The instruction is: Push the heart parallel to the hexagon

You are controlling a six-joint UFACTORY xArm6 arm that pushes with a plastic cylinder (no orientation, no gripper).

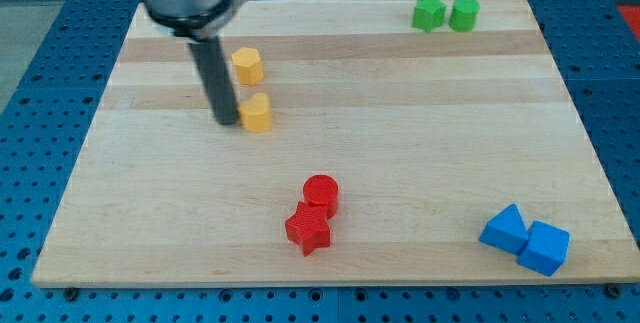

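Observation:
A yellow hexagon block [247, 65] lies near the view's top left. A yellow heart block [258, 113] lies just below it, a small gap between them. My tip [227, 121] rests on the board right against the heart's left side, at about the heart's height and below and left of the hexagon. The dark rod rises from it to the arm's grey flange at the view's top.
A red cylinder [321, 193] and a red star [309, 229] touch at the lower middle. Two blue blocks [503, 229] [545, 247] sit at the bottom right. A green star-like block [429, 12] and a green cylinder [463, 13] sit at the top right. The wooden board [400, 143] lies on a blue pegboard.

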